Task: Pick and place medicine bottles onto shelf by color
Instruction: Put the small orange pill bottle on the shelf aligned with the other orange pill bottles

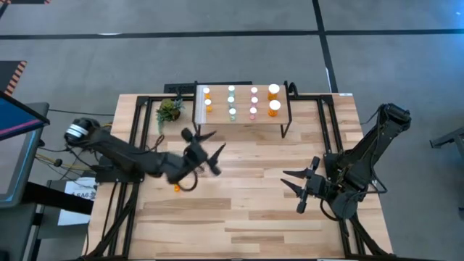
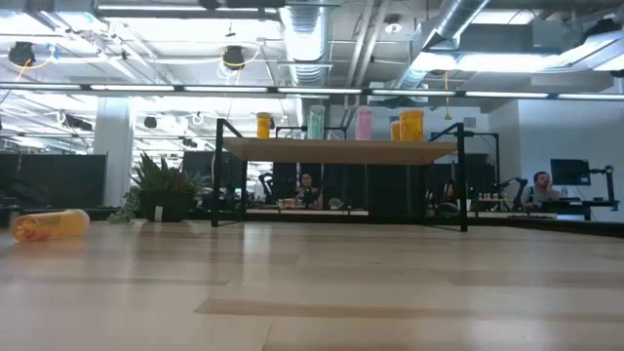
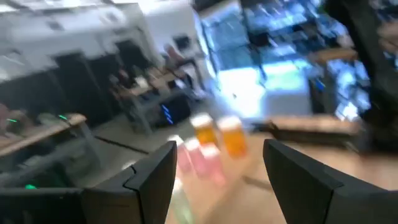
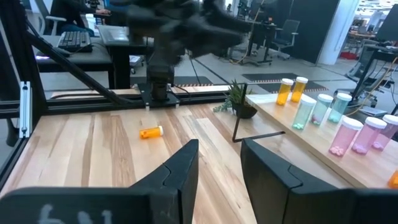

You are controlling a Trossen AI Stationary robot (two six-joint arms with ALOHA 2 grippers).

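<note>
The shelf (image 1: 243, 116) stands at the table's far middle on thin black legs. Its top holds white-capped medicine bottles in rows: orange (image 1: 207, 98), teal (image 1: 232, 101), pink (image 1: 254, 101) and two larger orange ones (image 1: 274, 99). One small orange bottle (image 1: 176, 188) lies on its side on the tabletop at the left, also seen in the low view (image 2: 49, 225). My left gripper (image 1: 205, 147) hangs open above the table, between that bottle and the shelf, with nothing between its fingers (image 3: 155, 180). My right gripper (image 1: 286, 180) waits open at the right, holding nothing.
A small potted plant (image 1: 169, 110) stands just left of the shelf. Bare wood tabletop (image 1: 246, 217) stretches from the shelf to the near edge. Black frame rails (image 1: 134, 145) run along the table's left and right sides.
</note>
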